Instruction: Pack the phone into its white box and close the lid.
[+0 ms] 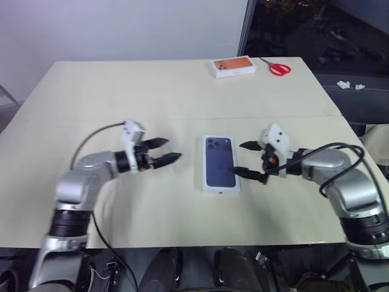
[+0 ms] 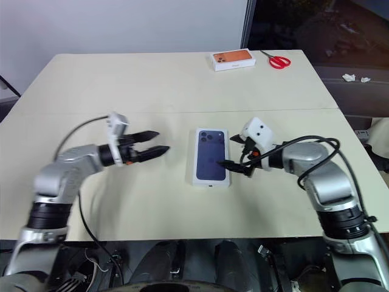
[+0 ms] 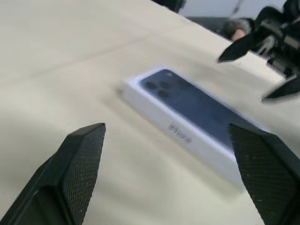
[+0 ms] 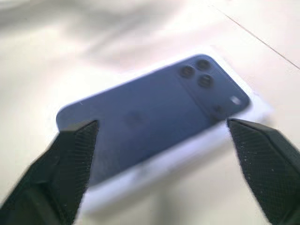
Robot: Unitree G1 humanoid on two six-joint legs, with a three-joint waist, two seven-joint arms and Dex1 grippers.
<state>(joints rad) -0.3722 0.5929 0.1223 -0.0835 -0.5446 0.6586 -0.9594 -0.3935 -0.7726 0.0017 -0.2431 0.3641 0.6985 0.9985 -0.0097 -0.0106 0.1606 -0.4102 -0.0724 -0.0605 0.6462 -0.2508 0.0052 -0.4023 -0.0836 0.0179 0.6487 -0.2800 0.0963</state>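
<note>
Fingers spread apart on both grippers, holding nothing: the left gripper hovers well left of the lid, the right gripper just beside its right edge. The lid lies closed, phone picture up, mid-desk. A small orange-pictured box and red scissors sit at the far edge.

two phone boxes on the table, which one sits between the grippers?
The white box with the dark-blue phone picture, lying flat between the left gripper and right gripper. The orange-picture box sits at the far edge beside the red scissors.
</note>
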